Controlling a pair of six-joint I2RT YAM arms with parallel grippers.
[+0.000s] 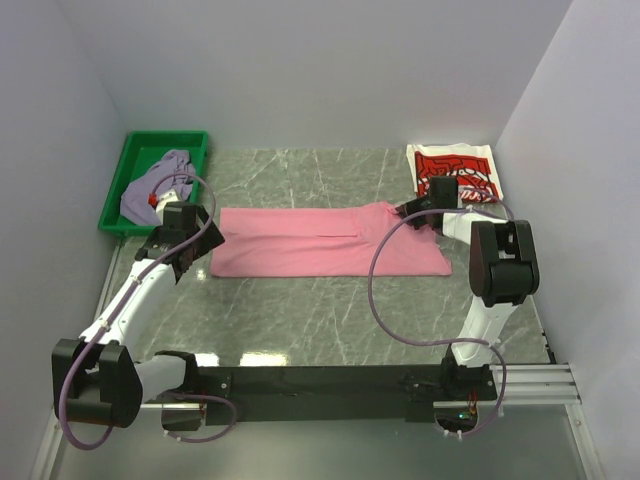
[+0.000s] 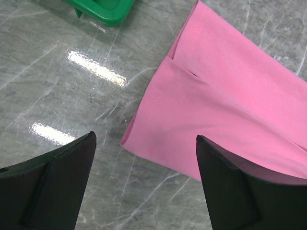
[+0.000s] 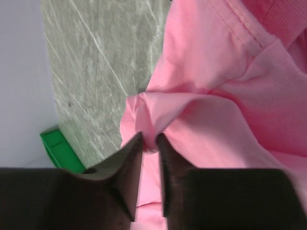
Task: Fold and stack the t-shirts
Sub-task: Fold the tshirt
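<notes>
The right tool [image 3: 149, 138] pinches a raised fold of the pink tee [image 1: 310, 245]; the left tool [image 2: 145, 139] hangs wide above its other end on the desk [image 1: 300, 310].

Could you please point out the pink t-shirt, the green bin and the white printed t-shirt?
pink cotton t-shirt [image 1: 300, 245]: top external view, its middle.
green plastic bin [image 1: 165, 139]: top external view, far wall.
white t-shirt with red print [image 1: 465, 165]: top external view, red print.

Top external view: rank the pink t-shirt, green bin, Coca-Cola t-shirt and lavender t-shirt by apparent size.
1. pink t-shirt, spread out
2. green bin
3. Coca-Cola t-shirt, folded
4. lavender t-shirt, bunched inside the bin
</notes>
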